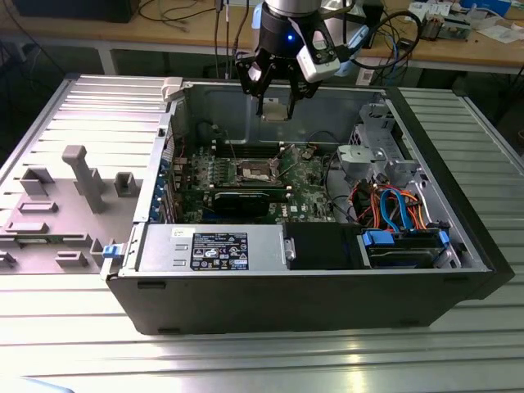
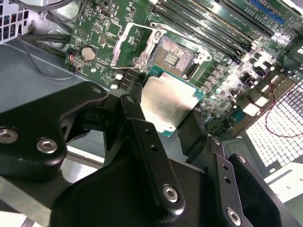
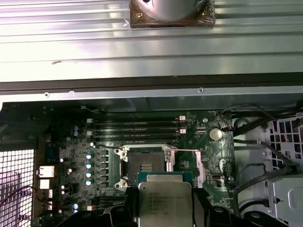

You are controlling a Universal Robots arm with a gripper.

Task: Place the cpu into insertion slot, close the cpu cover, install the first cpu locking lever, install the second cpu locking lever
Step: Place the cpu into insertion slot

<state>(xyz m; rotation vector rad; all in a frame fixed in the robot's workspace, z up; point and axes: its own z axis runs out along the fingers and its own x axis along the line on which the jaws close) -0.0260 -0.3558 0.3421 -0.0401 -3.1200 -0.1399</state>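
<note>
Exterior view: at upper centre of the frame, the hand (image 1: 276,92) hangs over the open computer case (image 1: 286,303), clamped on the edges of the cpu (image 1: 275,110), likely to keep it level. In the second wrist view, the insertion slot (image 2: 173,57) lies bare nearby, its cpu cover (image 2: 129,45) swung open

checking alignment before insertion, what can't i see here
Underside of the flat square silver-topped cpu: faces away in both wrist views.
One cpu edge: cut off by the picture edge in the first wrist view.
Contacts in the square dark insertion slot: too small; the cpu hides its near rim in the first wrist view.
Grip points of the black gripper: too small to tell in the exterior view.
</note>
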